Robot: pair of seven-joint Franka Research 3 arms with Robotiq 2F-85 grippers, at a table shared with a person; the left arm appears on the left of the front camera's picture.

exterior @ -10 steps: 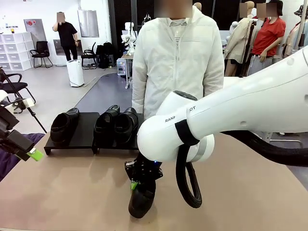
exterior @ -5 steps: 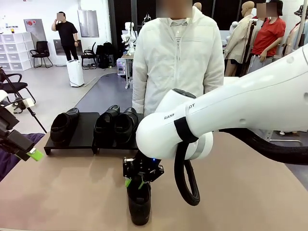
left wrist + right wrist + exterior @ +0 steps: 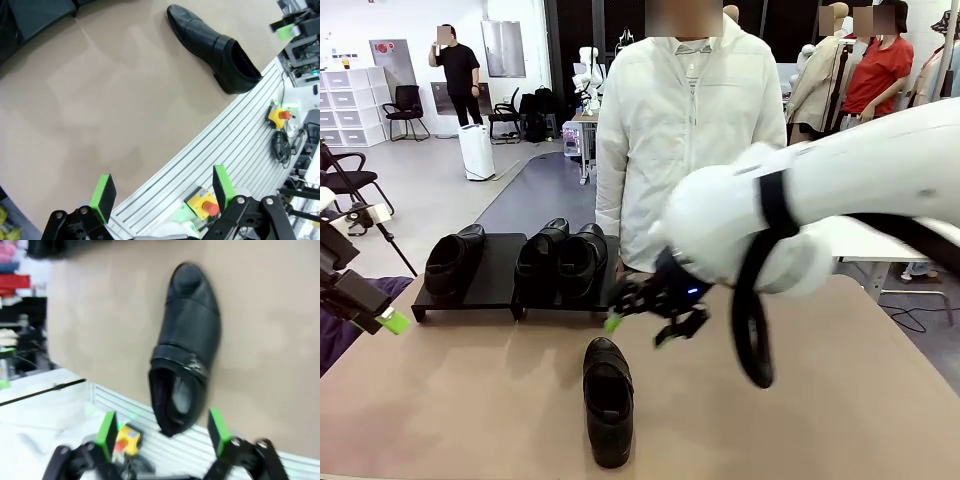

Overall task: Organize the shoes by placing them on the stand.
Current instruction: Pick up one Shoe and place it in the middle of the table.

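Observation:
One black glossy shoe lies alone on the tan table near the front edge, toe pointing away from me; it also shows as the shoe in the left wrist view and the shoe in the right wrist view. Three more shoes sit on the low black stand at the far left. My right gripper hovers open just above and behind the lone shoe, holding nothing. My left gripper waits open at the left edge, its fingers spread over the table rim.
A person in a white jacket stands at the far side, right behind the stand. The right arm's white elbow and black cable loop hang over the table's middle. A ribbed metal rail with emergency-stop buttons runs along the near edge.
My right gripper has opened, let go of the shoe and risen back toward the right. The shoe now lies flat on the table. The left arm has not moved.

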